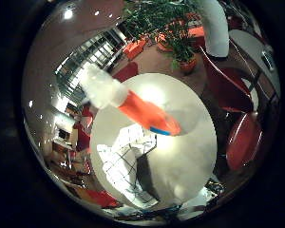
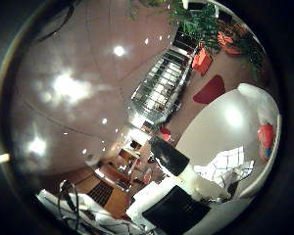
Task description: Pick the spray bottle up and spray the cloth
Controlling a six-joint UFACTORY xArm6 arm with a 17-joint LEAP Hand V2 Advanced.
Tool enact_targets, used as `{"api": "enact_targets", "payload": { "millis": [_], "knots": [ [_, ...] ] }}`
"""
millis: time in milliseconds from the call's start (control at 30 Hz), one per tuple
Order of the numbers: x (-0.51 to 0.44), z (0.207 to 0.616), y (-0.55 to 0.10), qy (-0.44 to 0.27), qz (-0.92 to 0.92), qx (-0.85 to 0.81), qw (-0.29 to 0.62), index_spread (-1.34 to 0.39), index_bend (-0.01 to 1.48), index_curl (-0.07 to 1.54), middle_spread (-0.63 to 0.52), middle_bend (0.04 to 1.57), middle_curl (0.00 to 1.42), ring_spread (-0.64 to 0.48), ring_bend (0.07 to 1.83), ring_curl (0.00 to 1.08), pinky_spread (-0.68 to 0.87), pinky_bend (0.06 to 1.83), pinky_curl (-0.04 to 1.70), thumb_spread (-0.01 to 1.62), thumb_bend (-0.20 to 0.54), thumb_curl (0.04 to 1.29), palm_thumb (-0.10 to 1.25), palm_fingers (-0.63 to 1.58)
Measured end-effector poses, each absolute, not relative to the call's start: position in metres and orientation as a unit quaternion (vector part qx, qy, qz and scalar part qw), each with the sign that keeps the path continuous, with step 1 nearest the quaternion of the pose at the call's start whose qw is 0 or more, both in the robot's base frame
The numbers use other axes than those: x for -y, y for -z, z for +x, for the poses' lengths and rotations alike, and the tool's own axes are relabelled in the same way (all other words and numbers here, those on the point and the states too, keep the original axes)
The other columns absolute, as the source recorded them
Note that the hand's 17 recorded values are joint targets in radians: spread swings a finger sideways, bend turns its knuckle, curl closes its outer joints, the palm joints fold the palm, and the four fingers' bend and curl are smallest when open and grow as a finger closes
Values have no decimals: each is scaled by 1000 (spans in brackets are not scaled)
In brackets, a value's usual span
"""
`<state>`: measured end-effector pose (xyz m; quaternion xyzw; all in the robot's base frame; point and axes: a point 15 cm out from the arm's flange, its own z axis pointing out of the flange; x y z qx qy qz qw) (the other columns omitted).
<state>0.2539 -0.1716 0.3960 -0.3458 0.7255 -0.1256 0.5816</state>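
The spray bottle [image 1: 145, 111] stands upright on a round white table [image 1: 190, 161]. It has an orange body, a blue band at its foot and a whitish top that looms close to my palm. A white cloth [image 1: 121, 161] with dark grid lines lies crumpled on the table beside the bottle, towards the table's edge. My right hand [image 2: 174, 208] hovers above the table, a little off from the bottle, and its black and white fingers [image 2: 169, 155] reach loosely into the thumb side view with nothing between them. The bottle [image 2: 266, 137] shows at that view's rim.
Red chairs [image 1: 244, 137] stand around the table, another [image 1: 230, 83] further along. Beyond them are potted plants in orange pots [image 1: 183, 57], a white pillar [image 1: 216, 26] and a second pale table [image 1: 254, 52].
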Motion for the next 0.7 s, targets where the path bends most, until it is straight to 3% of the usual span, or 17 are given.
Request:
{"api": "enact_targets", "payload": {
  "millis": [700],
  "knots": [
    [212,229,-325,116,-285,-728,612,-105,154,281,182,344,373,193,629,279,418,582,262,1096,-23,348,592,160]
  ]
}}
